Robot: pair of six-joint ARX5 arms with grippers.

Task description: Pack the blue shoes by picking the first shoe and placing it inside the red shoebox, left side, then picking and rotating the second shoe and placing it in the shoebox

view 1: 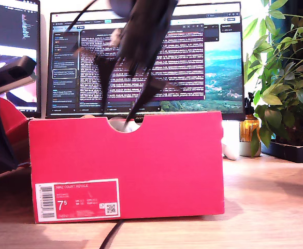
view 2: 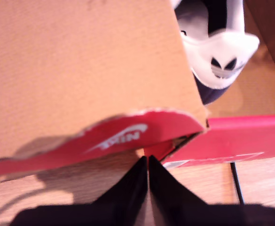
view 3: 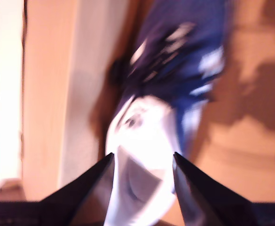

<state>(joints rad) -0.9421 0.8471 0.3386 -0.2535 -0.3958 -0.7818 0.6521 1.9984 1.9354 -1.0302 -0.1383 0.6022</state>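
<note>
Blur smears the blue shoe [view 3: 170, 94] just ahead of my second end effector [view 3: 143, 162], spread wide around its white heel, while my first end effector [view 2: 147, 162] is pressed together, empty.

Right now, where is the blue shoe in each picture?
Exterior view: the shoe is hidden; only the red box shows, with a blurred arm above it.
First wrist view: the shoe's white heel lies inside the box, beyond the lid flap.
Second wrist view: the shoe is blurred, its white heel between the open fingers of my second hand.
Shared landmark: the red box.
</note>
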